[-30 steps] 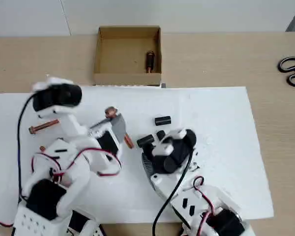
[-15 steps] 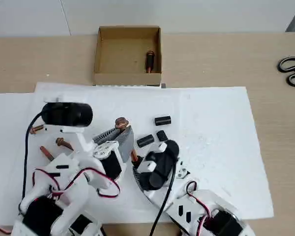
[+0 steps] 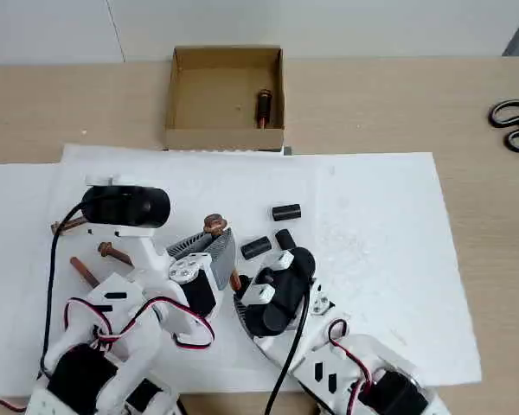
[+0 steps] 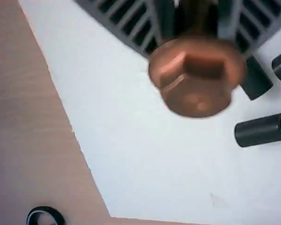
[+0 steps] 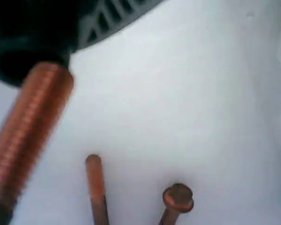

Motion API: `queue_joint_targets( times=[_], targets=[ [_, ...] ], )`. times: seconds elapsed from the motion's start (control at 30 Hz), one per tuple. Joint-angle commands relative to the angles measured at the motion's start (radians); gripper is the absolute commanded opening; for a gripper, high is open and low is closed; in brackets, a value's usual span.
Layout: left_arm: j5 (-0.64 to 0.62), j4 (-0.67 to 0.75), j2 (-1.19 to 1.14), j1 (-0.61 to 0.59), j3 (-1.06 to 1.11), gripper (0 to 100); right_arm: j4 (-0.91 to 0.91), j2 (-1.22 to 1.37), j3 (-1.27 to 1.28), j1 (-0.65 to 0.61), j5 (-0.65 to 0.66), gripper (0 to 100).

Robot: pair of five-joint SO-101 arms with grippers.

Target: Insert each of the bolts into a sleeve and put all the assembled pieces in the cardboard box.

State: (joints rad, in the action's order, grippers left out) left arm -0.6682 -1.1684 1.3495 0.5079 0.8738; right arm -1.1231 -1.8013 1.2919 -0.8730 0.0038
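Observation:
My left gripper (image 3: 213, 249) is shut on a copper bolt (image 3: 214, 226), head pointing away from the arms and thread slanting down to the right. In the left wrist view the bolt head (image 4: 196, 77) sits between the grey fingers (image 4: 126, 21). My right gripper (image 3: 245, 292) is shut on a black sleeve (image 5: 18, 61). The bolt's threaded end (image 5: 33, 117) meets the sleeve's mouth. Three loose sleeves (image 3: 286, 212) (image 3: 256, 247) (image 3: 285, 239) lie just beyond. Loose bolts (image 3: 114, 252) (image 3: 83, 271) (image 3: 67, 226) lie at the left. The cardboard box (image 3: 183, 86) holds one assembled piece (image 3: 264, 108).
A white paper sheet (image 3: 372, 259) covers the table under both arms. Scissors (image 3: 515, 123) lie on the bare wood at the far right. The box stands just past the sheet's far edge. The left arm's black motor (image 3: 125, 206) hangs over the loose bolts.
The left gripper carried the bolt to the right and nearer the front. The right gripper drew back and left with its sleeve, so bolt tip and sleeve now meet.

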Motion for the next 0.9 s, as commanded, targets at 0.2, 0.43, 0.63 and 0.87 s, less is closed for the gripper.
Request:
queue_joint_targets(
  times=[0.2,0.43,0.63,0.87],
  targets=[
    [0.002,0.058,0.006,0.003,0.015,0,-0.002,-0.007,-0.06,-0.01,0.006,0.2],
    [0.002,0.14,0.006,0.003,0.07,0,-0.002,-0.007,-0.061,-0.01,0.006,0.2],
    [0.002,0.11,0.008,0.005,0.077,0,-0.002,-0.007,-0.061,-0.005,0.008,0.2],
    [0.002,-0.028,0.008,0.101,0.021,0,-0.002,-0.007,-0.061,-0.004,0.008,0.2]
  ],
)
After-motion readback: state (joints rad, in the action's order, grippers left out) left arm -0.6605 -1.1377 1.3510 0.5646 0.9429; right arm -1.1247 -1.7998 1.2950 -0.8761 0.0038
